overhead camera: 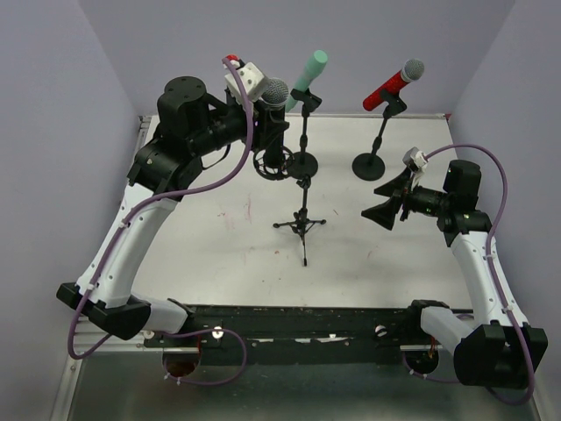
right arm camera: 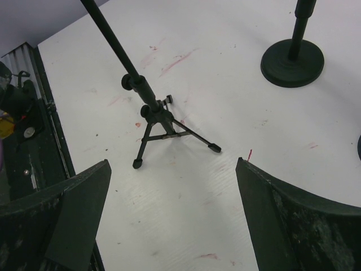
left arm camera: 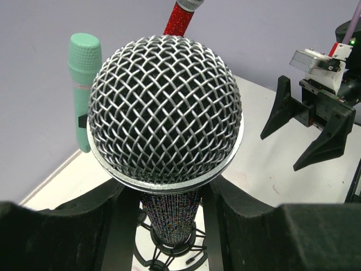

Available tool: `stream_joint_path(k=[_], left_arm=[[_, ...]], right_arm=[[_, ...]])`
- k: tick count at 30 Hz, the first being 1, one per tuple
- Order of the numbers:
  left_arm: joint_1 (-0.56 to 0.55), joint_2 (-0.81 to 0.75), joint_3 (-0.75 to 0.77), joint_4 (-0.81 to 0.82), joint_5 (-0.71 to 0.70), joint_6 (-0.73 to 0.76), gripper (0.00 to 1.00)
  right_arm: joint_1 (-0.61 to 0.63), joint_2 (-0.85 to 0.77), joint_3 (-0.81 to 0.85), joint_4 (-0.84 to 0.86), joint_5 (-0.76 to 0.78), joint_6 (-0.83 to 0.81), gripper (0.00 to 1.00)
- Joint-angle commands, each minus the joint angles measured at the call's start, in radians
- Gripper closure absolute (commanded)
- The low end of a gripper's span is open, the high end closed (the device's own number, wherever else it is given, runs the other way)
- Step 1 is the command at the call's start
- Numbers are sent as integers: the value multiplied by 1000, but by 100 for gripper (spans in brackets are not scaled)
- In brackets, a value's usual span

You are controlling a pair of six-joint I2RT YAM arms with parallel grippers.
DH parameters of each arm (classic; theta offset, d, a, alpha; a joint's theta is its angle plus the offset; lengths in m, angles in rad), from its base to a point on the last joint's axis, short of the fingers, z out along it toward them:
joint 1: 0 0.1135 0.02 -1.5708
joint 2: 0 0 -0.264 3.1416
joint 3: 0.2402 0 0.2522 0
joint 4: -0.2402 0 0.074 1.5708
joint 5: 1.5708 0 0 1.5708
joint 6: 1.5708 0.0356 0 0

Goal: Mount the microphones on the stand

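Observation:
My left gripper (overhead camera: pixel 267 114) is shut on the black microphone (overhead camera: pixel 274 92) just below its silver mesh head (left arm camera: pixel 166 110). It holds it upright, with the lower end in a black shock-mount ring (left arm camera: pixel 169 248). The mint-green microphone (overhead camera: pixel 311 70) is clipped on a stand at the back centre and shows in the left wrist view (left arm camera: pixel 84 84). The red microphone (overhead camera: pixel 394 85) sits clipped on a round-base stand (overhead camera: pixel 372 165); its handle shows in the left wrist view (left arm camera: pixel 179 17). My right gripper (overhead camera: pixel 386 206) is open and empty above the white table (right arm camera: pixel 186 226).
A small black tripod stand (overhead camera: pixel 301 224) stands mid-table, ahead of my right gripper (right arm camera: pixel 172 169) in the right wrist view (right arm camera: pixel 158 121). A round stand base (right arm camera: pixel 292 56) sits beyond it. Purple-grey walls close in the back and sides. A black rail (overhead camera: pixel 289 317) runs along the near edge.

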Motion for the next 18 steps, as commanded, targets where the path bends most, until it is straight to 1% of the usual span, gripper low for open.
stream_joint_path(k=[1, 7, 9, 14, 18], left_arm=[[5, 41, 11, -132, 103, -27, 100], [5, 41, -5, -165, 5, 39, 100], [5, 40, -19, -165, 3, 48, 100], [14, 64, 7, -188, 135, 7, 100], [25, 93, 63, -237, 196, -29, 100]], right_arm=[[1, -7, 5, -2, 10, -18, 0], [1, -7, 5, -5, 6, -21, 0], [3, -7, 5, -3, 4, -21, 0], [3, -6, 5, -5, 4, -23, 0], [3, -6, 5, -6, 4, -23, 1]])
